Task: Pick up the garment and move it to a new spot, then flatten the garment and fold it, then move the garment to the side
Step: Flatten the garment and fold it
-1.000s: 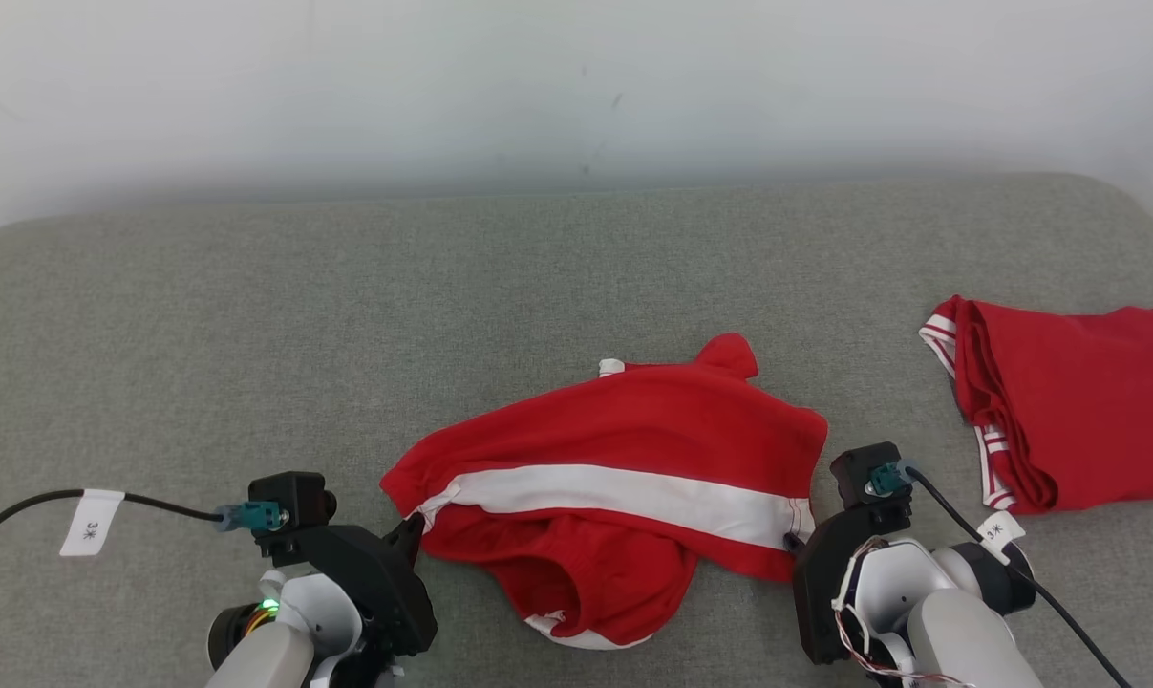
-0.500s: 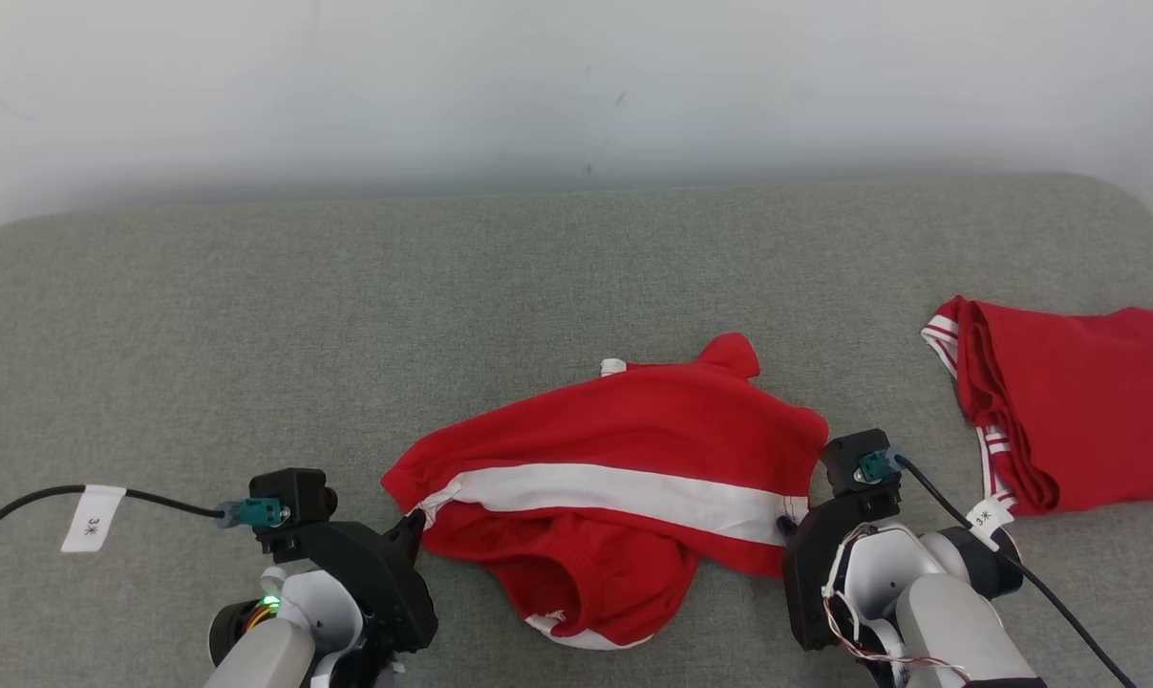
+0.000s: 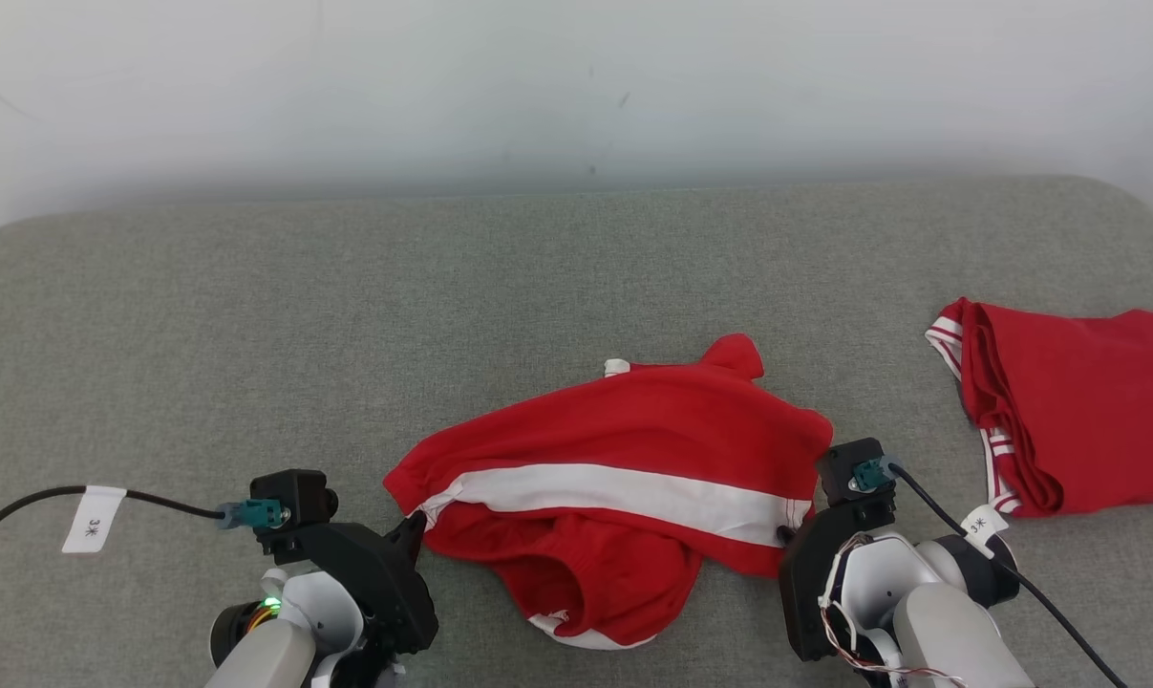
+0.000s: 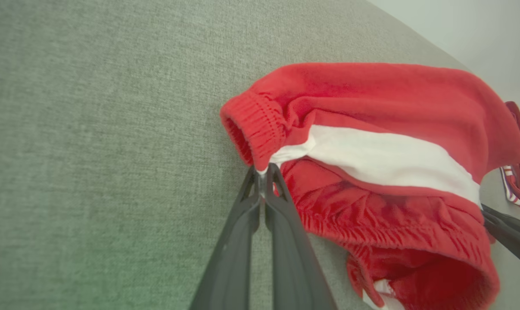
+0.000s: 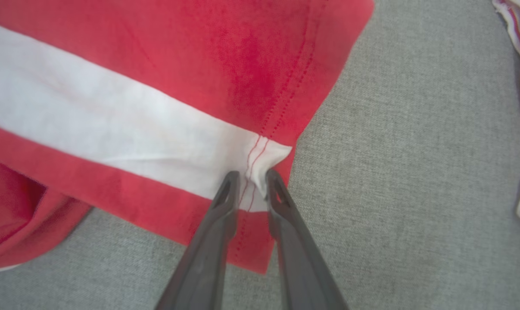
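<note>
Shorts (image 3: 624, 420) lie mid-bench (image 3: 251, 315) near the front edge, white stripe (image 3: 614, 492) running L-R as the long axis, w/ left gripper (image 4: 263, 170) clamped tight on the waistband (image 4: 253, 125) end & right gripper (image 5: 252, 174) pinching the hem (image 5: 260, 148) end, so each arm looks set to lift its own side.

Two markings legible. Left tag (image 3: 92, 521), white, on left cable (image 3: 170, 505): "3" followed by a star-like mark. Right tag (image 3: 980, 523), white, on right cable (image 3: 925, 493): same marking.
</note>
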You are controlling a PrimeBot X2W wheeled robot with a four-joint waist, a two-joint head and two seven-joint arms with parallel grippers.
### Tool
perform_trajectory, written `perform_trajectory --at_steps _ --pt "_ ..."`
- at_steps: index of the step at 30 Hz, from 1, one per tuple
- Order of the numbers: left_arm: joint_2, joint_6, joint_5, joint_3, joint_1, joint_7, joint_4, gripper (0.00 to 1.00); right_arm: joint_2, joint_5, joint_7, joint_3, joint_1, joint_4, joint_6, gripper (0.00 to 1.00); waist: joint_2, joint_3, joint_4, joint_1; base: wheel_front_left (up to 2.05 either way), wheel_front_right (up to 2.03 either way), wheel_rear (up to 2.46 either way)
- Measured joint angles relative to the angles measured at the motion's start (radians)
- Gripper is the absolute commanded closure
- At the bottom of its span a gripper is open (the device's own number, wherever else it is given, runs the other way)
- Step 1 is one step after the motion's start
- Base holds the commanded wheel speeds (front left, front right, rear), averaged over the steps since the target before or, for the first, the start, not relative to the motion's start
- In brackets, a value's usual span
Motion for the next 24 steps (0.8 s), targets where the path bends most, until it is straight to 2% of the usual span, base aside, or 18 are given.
perform_trajectory --at_steps 3,5,9,17,21,24 --pt "0.0 0.0 0.0 0.0 0.0 0.0 0.0 1.0 0.0 0.001 0.003 0.004 0.001 -0.006 0.0 0.76 0.0 0.001 0.002 0.0 0.0 0.0 0.0" --pt "0.001 0.0 -0.001 0.0 0.0 -0.001 0.0 1.0 0.0 0.004 -0.001 0.008 0.001 -0.011 0.0 1.0 0.0 0.001 0.003 0.0 0.0 0.0 0.0" --pt "0.004 0.0 -0.002 0.0 0.0 -0.005 -0.003 1.0 0.0 0.004 -0.023 0.01 0.001 -0.025 0.0 1.0 0.0 -0.001 0.004 0.0 0.0 0.0 0.0" --pt "0.011 -0.018 -0.012 0.052 -0.026 -0.099 -0.097 1.0 0.0 0.044 -0.105 -0.05 -0.008 -0.127 0.0 1.0 0.0 -0.012 0.002 0.0 0.0 0.0 0.0" --pt "0.012 -0.027 -0.083 0.117 -0.039 -0.104 -0.178 1.0 0.0 0.088 -0.126 -0.062 -0.045 -0.201 0.0 1.0 0.0 0.003 -0.005 0.0 0.0 0.0 0.0" --pt "0.032 -0.021 -0.135 0.164 -0.073 -0.065 -0.235 1.0 -0.001 0.128 -0.131 -0.029 -0.12 -0.235 0.0 1.0 0.0 0.031 -0.012 0.0 0.0 0.0 0.0"
